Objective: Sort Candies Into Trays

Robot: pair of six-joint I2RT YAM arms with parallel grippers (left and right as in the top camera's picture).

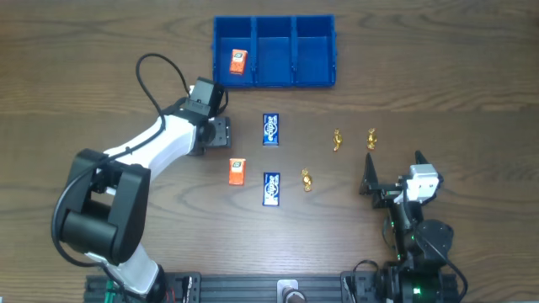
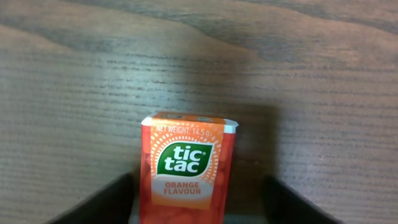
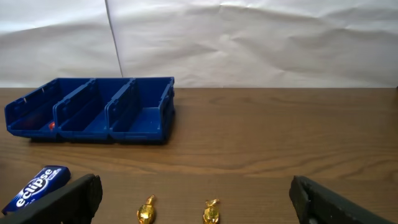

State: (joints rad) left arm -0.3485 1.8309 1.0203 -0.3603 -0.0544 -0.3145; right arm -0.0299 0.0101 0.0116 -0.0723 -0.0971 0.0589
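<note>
Wood tabletop [image 1: 438, 76]; left gripper [image 2: 198, 182] gaping astride orange box [image 2: 186, 168] near blue tray [image 1: 292, 50]. Pick step: close, then lift. Right gripper [image 3: 196, 190] gaping.

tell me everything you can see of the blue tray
The blue tray is plastic-looking, with three open-topped compartments in a row, parted by walls. It sits flat on the wooden table at the far side from the arms. An orange candy box lies in the compartment on the left arm's side; the other two are empty.
</note>
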